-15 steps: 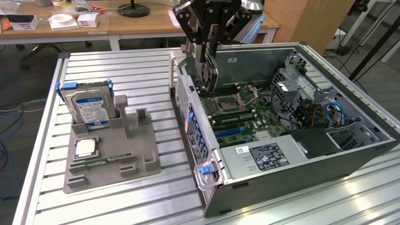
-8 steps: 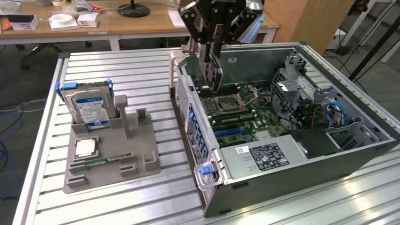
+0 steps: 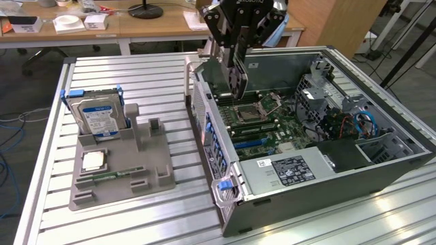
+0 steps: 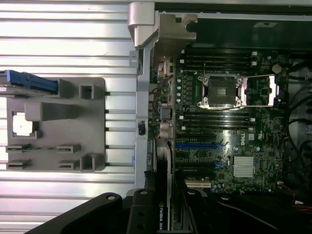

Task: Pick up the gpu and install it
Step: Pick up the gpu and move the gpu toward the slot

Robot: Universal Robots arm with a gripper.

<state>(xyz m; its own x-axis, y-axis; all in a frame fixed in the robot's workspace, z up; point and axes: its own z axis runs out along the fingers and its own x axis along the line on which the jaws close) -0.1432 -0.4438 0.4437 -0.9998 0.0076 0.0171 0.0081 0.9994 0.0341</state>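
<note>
My gripper [image 3: 238, 48] hangs over the open computer case [image 3: 381, 107], shut on the gpu [image 3: 228, 79]. The gpu is a dark card with a silvery bracket, held upright with its long edge pointing down. It is above the motherboard [image 3: 266, 122], near the case's rear wall on the exterior view's left. In the wrist view the gpu [image 4: 164, 165] appears edge-on between my gripper's fingers [image 4: 141, 214], beside the rear wall and crosswise to the blue slot [image 4: 195, 145]. It hangs clear of the board.
A grey fixture [image 3: 116, 168] on the slatted aluminium table [image 3: 156, 81] holds a hard drive [image 3: 99, 115], a CPU chip [image 3: 93, 161] and a memory stick [image 3: 109, 175]. The CPU socket [image 4: 222, 90] and power supply [image 3: 286, 171] sit inside the case. Desks stand behind.
</note>
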